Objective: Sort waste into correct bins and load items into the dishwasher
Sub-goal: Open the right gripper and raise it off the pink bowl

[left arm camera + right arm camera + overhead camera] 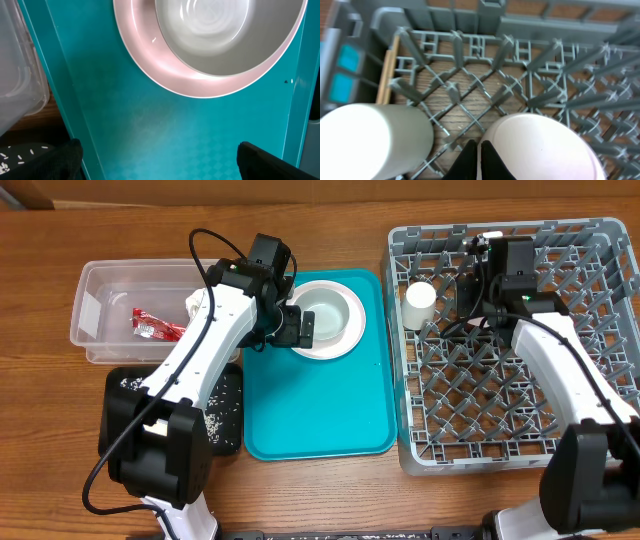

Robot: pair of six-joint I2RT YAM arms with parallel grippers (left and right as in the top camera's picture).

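Observation:
A pale pink plate (328, 346) with a white bowl (335, 310) on it sits at the far end of the teal tray (320, 410). My left gripper (297, 327) is open and empty, just above the tray beside the plate's near rim. The left wrist view shows the plate (165, 75), the bowl (220, 35) and the spread fingers (160, 160). My right gripper (480, 280) is inside the grey dish rack (500, 430). In the right wrist view it (480, 155) is shut beside a pale pink cup (545, 145), next to a white cup (370, 140).
The white cup (420, 298) stands at the rack's far left. A clear plastic bin (100, 310) holding a red wrapper (155, 327) is left of the tray. A black tray (225, 410) with white crumbs lies in front of the bin.

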